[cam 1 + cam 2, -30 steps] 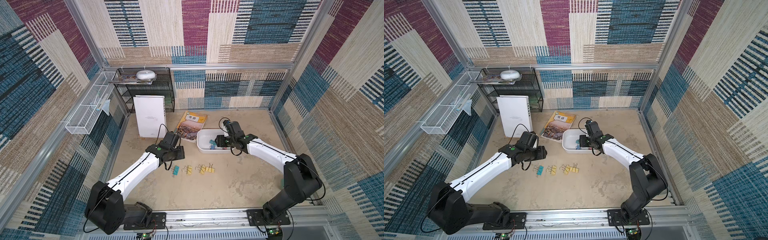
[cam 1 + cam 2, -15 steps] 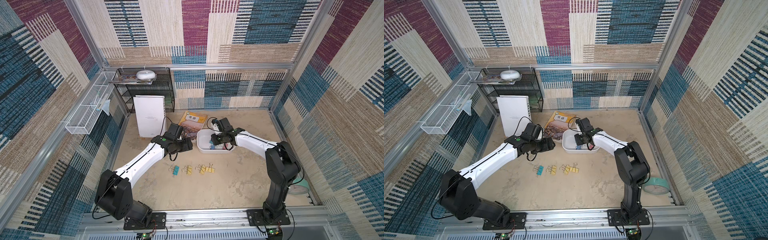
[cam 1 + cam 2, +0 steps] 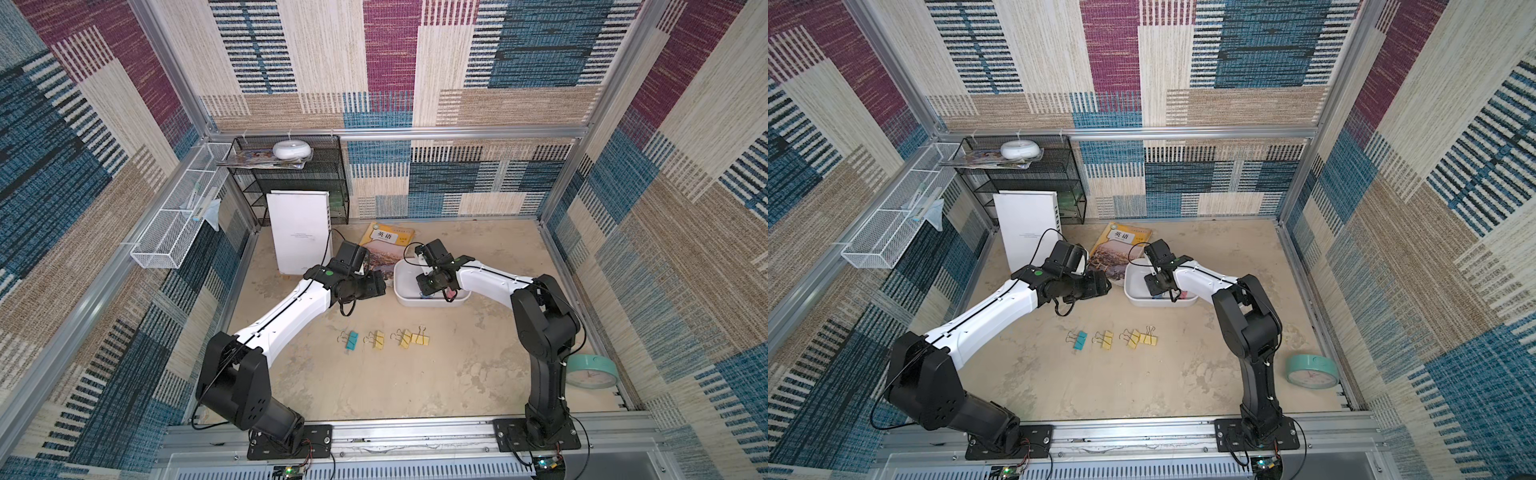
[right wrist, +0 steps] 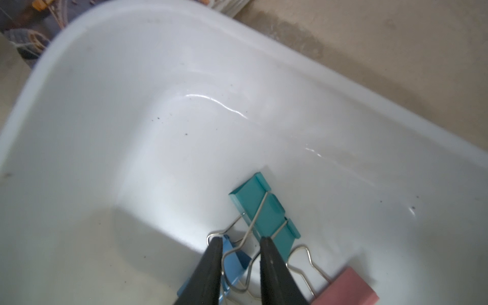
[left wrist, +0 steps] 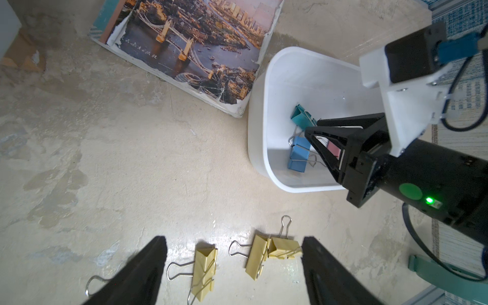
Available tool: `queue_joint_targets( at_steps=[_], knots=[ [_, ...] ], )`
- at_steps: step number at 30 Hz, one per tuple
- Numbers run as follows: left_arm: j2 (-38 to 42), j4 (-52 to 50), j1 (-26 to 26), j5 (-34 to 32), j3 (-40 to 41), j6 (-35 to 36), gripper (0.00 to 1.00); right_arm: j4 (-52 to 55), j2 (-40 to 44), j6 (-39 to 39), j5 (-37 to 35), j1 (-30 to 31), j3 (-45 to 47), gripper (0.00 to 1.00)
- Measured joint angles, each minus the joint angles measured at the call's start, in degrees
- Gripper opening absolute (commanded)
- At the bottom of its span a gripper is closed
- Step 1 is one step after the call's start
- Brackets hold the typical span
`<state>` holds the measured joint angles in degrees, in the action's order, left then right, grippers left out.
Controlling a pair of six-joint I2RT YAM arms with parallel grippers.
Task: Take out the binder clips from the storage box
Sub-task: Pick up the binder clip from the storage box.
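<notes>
Binder clips inside storage box, right jaws narrowly astride wire handles.

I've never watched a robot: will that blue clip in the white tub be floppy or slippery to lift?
The blue clip: likely stiff and light, being small folded metal. Its wire handles look hinged, so it may swing. They seem tangled with the teal clip, which might come along.

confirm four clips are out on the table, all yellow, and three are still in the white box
Wrong on colour: the four out on the table are three yellow clips and one teal clip, as both top views show. Three are still in the white box.
</notes>
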<state>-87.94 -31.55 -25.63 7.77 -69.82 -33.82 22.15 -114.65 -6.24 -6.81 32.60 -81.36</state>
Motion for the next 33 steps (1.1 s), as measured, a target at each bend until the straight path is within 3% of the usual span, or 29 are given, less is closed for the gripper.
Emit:
queue_joint_targets(
  at_steps=[8, 21, 33],
  knots=[
    [-0.37, -0.22, 0.44, 0.61, -0.66, 0.26, 0.84, -1.88, 0.46, 0.22, -4.79, 0.02, -1.49, 0.00],
    [-0.37, -0.24, 1.09, 1.46, -1.36, 0.81, 0.84, 0.09, 4.22, -0.72, -5.29, 0.50, -1.88, 0.00],
    [-1.49, 0.72, 1.20, 3.02, -2.47, 1.22, 0.84, 8.48, 18.64, -5.22, -8.33, 3.87, 5.22, 0.00]
  ],
)
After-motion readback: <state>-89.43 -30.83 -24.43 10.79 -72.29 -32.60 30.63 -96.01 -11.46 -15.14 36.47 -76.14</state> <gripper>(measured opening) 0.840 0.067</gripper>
